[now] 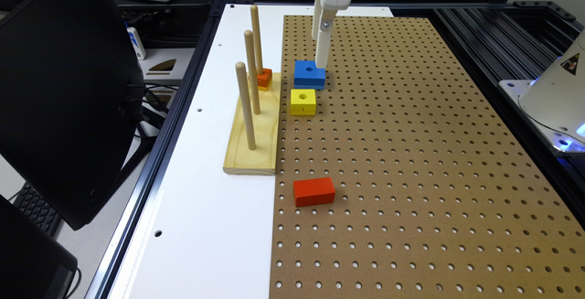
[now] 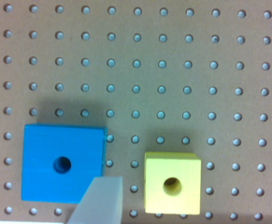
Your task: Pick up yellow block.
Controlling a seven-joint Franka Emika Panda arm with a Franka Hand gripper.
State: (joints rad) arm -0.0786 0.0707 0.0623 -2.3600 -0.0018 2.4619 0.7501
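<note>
The gripper (image 2: 189, 200) hangs with its jaws spread wide and nothing between them but air: in the wrist view one pale finger (image 2: 100, 198) overlaps the corner of the blue block (image 2: 60, 163) and the other is a sliver at the frame's right edge. The yellow block (image 2: 173, 183) lies in the gap between them, low and right of centre in that frame, flat on the pegboard (image 2: 173, 70) with its round hole facing up.

In the exterior view the gripper (image 1: 320, 52) stands at top centre, its tip by the blue block (image 1: 309, 74), with the yellow block (image 1: 303, 102) just below it in the frame and near the peg base (image 1: 253, 143).

This looks like the approach step (no grasp yet). The next move calls for centring over yellow, clearing blue, then descending and closing.
</note>
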